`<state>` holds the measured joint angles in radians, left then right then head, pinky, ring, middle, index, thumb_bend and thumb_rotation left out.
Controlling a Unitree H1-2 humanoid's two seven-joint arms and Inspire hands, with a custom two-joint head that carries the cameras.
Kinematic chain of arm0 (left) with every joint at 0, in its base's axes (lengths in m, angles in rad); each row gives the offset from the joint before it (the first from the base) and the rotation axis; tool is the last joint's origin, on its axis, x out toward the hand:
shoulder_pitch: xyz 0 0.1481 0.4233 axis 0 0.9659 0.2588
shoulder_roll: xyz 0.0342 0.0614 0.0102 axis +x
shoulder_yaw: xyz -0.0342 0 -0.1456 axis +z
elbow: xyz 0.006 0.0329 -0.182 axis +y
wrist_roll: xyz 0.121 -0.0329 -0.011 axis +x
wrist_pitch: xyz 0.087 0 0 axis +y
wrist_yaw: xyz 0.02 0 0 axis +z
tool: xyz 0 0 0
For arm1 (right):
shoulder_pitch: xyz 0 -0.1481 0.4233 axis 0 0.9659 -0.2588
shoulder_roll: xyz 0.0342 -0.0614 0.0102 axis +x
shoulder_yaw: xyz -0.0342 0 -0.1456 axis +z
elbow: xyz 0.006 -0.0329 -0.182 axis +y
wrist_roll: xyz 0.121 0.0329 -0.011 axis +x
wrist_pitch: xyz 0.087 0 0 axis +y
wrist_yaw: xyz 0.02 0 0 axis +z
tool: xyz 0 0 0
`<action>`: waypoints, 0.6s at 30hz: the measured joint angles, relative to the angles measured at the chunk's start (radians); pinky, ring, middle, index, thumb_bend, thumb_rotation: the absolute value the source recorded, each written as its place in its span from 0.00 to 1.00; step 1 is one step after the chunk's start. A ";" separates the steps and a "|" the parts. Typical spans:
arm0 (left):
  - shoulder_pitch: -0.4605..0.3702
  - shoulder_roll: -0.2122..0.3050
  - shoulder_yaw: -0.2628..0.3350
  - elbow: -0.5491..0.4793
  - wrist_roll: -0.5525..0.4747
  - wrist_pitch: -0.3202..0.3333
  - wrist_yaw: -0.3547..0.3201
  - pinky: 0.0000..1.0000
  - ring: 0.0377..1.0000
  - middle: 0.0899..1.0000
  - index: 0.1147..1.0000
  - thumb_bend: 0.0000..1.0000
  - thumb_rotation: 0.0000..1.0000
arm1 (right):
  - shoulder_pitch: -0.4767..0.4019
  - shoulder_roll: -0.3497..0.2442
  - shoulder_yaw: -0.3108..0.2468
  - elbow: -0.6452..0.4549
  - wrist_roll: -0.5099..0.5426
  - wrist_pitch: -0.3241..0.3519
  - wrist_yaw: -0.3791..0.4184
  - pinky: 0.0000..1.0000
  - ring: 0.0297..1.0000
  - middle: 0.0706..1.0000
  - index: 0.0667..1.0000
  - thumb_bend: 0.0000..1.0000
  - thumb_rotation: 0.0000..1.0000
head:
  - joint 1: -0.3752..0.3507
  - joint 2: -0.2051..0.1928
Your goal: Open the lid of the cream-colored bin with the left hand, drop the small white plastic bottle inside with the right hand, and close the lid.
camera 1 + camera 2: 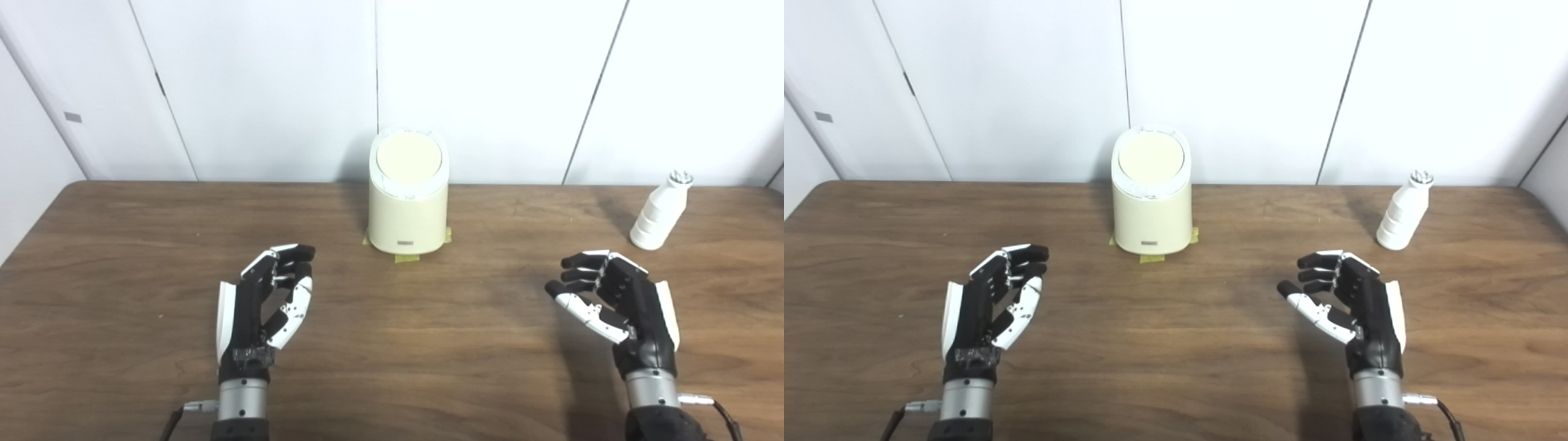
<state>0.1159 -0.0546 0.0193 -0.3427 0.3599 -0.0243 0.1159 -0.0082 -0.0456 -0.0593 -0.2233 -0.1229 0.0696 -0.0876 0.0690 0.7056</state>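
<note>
The bin point(408, 196) is what we watch first, though the room around it is larger: behind it we see a plain white wall point(269, 79) of flat panels split by thin dark seams, with a small grey tag point(72, 117) on the far left panel. Below the wall a counter point(392, 361) of dark brown wood grain fills the rest of our view, its back edge meeting the wall.

The cream bin stands upright at the back middle of the counter, its round lid point(408, 158) closed, with bits of yellow tape point(407, 258) showing under its base.

Our left robot hand point(264, 309) hovers low over the near left of the counter, fingers spread and holding nothing. Our right robot hand point(615, 303) mirrors it on the near right, likewise empty and spread.

The small white bottle point(659, 211) stands at the back right, leaning slightly in our view, well apart from the bin and beyond the right robot hand.
</note>
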 measured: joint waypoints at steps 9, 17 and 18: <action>0.000 0.000 0.000 0.000 0.000 0.000 0.000 0.57 0.64 0.65 0.61 0.24 0.37 | 0.000 0.000 0.001 0.000 -0.001 0.000 0.000 0.48 0.54 0.55 0.45 0.48 0.14 | -0.003 0.000; 0.000 0.000 0.000 0.000 -0.001 0.000 0.000 0.56 0.63 0.64 0.61 0.24 0.35 | 0.000 0.000 0.001 0.000 -0.005 0.000 0.000 0.47 0.53 0.54 0.45 0.48 0.14 | 0.003 -0.005; 0.000 0.000 0.001 0.000 -0.001 0.000 0.000 0.56 0.63 0.64 0.61 0.23 0.35 | 0.000 0.000 0.002 0.000 -0.005 0.000 0.000 0.47 0.54 0.54 0.45 0.48 0.14 | 0.003 -0.005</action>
<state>0.1158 -0.0545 0.0202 -0.3423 0.3586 -0.0245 0.1159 -0.0083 -0.0456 -0.0574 -0.2230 -0.1282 0.0698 -0.0878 0.0721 0.7010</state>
